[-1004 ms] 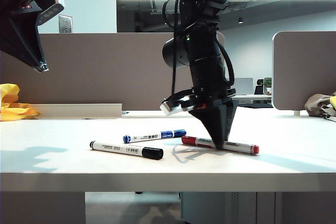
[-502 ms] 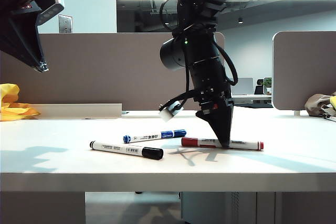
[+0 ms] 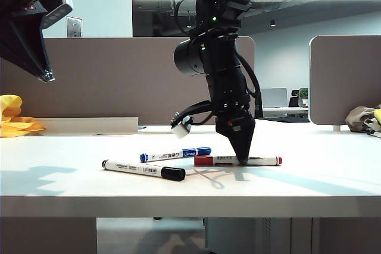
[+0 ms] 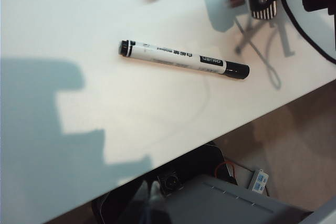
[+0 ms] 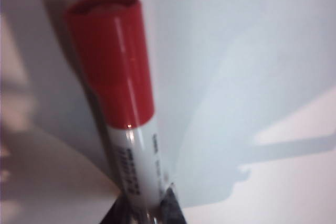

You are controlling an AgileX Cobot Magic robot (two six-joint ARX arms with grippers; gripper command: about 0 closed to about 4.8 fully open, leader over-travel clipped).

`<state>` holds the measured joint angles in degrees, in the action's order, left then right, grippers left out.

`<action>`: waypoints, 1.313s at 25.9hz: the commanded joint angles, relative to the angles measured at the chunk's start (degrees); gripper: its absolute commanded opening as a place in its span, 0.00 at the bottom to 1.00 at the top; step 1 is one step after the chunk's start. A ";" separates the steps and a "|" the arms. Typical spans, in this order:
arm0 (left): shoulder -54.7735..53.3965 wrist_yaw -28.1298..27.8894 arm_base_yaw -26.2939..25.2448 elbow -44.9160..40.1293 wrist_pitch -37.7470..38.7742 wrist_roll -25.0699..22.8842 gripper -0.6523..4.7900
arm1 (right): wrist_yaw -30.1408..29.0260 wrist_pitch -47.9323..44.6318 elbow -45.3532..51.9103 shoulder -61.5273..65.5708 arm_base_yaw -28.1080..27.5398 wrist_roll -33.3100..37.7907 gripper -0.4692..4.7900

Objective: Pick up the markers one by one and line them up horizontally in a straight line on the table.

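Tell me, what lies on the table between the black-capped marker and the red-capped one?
Bare white table, as the exterior view shows. The blue marker sits behind that gap, not in it. The right tool grips the red marker, beyond the black marker.

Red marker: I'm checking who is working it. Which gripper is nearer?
Right. The right gripper is closed on the red marker at its barrel, low on the table. The left gripper hangs shut, high at the far left.
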<state>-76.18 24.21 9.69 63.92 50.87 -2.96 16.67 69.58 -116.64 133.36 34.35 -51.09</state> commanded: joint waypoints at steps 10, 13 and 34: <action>0.24 0.04 0.00 0.24 0.09 -0.09 0.11 | 0.28 -0.02 -0.02 -0.09 0.42 -1.20 0.46; 0.24 0.04 0.00 0.24 0.13 -0.09 0.11 | 1.11 -0.66 -0.02 -0.13 0.46 -0.07 0.50; 0.24 0.22 0.00 0.24 -0.61 -0.07 0.11 | -0.90 -4.61 -0.74 -4.50 8.92 10.84 0.72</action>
<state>-76.18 24.25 9.67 63.92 50.70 -2.96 16.80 65.91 -116.90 129.49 42.41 -43.03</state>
